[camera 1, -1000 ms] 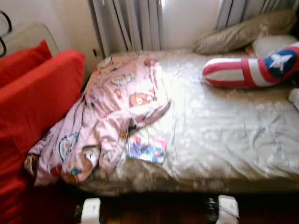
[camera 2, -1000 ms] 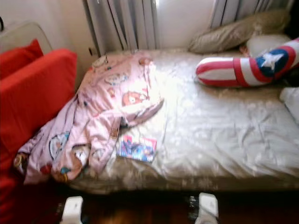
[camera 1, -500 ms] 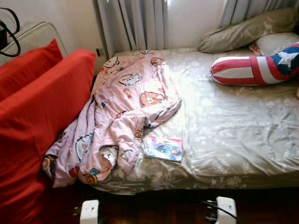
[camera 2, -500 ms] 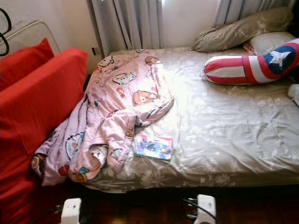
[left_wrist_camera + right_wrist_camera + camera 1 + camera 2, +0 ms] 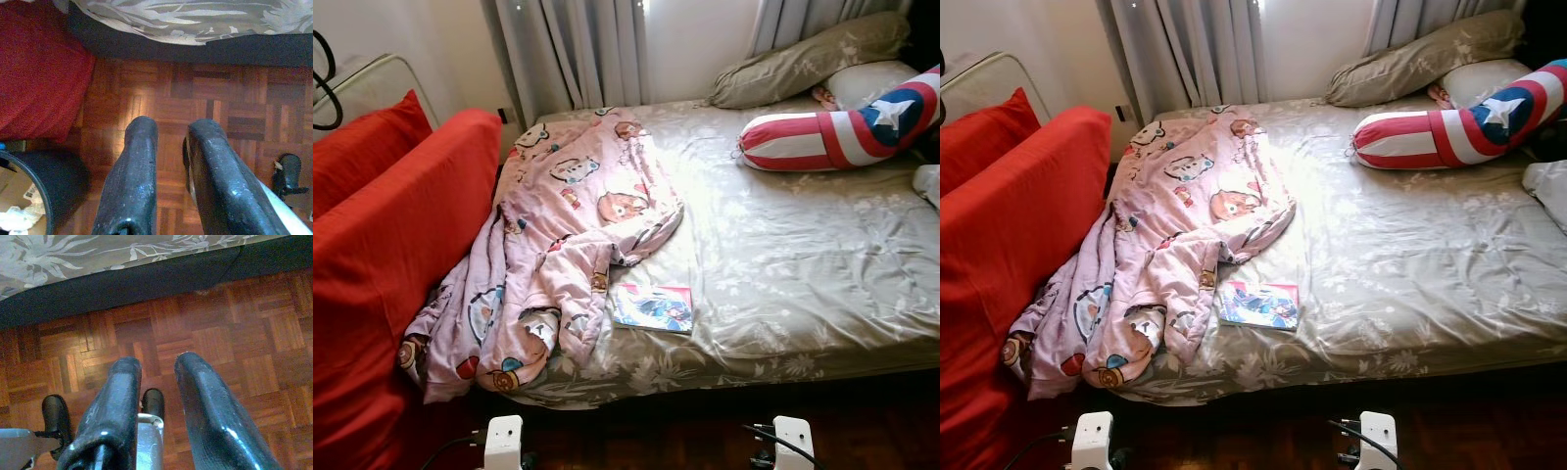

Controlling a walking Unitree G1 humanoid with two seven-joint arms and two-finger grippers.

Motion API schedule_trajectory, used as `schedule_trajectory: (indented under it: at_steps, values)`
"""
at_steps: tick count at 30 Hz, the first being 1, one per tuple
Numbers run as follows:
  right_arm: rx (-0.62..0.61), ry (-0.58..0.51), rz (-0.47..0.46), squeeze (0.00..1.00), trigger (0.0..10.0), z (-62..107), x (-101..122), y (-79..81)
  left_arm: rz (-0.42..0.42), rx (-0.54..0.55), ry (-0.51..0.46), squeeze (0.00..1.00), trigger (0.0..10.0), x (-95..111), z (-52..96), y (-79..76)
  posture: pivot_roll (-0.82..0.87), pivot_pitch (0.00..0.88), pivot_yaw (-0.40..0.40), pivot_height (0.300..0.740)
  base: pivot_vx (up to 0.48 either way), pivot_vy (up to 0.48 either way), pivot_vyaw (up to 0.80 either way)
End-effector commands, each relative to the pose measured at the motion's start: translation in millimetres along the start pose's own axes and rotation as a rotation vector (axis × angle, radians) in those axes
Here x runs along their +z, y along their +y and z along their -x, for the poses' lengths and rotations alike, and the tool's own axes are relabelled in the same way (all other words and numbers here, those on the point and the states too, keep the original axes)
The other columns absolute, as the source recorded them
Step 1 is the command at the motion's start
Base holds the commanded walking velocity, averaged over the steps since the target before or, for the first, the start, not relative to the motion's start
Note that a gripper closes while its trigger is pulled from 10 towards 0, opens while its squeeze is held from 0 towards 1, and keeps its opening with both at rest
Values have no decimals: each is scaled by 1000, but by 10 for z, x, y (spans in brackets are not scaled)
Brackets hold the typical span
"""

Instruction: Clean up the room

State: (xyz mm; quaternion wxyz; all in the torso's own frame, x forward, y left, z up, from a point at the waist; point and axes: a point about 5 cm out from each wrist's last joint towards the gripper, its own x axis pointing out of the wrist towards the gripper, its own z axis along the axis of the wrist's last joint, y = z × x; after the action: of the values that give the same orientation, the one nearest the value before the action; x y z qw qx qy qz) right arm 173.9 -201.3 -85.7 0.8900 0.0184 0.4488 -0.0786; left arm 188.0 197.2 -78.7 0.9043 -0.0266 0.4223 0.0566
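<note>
We find no text, label, brand or number that we can read anywhere here. The small picture book (image 5: 652, 307) lying on the bed shows a coloured cover, but any title on it is too small and blurred for us to make out. The pink blanket (image 5: 570, 225) carries cartoon animal prints and the long cushion (image 5: 832, 133) a white star on blue with red and white stripes; we see no lettering on either.
</note>
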Motion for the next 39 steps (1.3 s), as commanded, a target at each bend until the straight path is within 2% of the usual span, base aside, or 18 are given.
schedule_trajectory:
  at_steps: [1,8,12,18,24,27,34,37,39]
  values:
    - [15,-2,11,0,10000,-2,4,36,11,4,4,0,10000,-8,3,26,24,0,78,732,0,0,0]
    - [11,-4,10,0,10000,-2,6,33,11,2,7,0,10000,-15,3,17,20,0,77,732,0,0,800]
    - [9,-8,-6,0,10000,-5,21,33,12,-1,9,0,10000,-23,4,5,18,0,76,732,0,0,0]
    - [15,-15,27,0,10000,-7,36,38,7,0,13,0,10000,-32,5,-6,19,0,74,732,0,0,0]
    - [31,-31,43,0,10000,-8,54,71,9,1,12,0,10000,-39,7,-13,17,0,74,732,0,0,750]
    - [35,-34,22,0,10000,-7,53,79,8,1,10,0,10000,-41,7,-18,15,0,75,732,0,0,0]
    - [50,-41,69,0,10000,-9,69,105,5,-3,5,0,10000,-32,5,-39,13,0,75,732,241,0,0]
    - [68,-52,108,0,10000,-9,81,140,5,-3,0,0,10000,-21,3,-41,13,0,75,732,244,0,800]
    - [67,-49,86,0,10000,-7,70,144,6,-3,-7,0,10000,-8,1,-42,13,0,74,732,251,0,656]
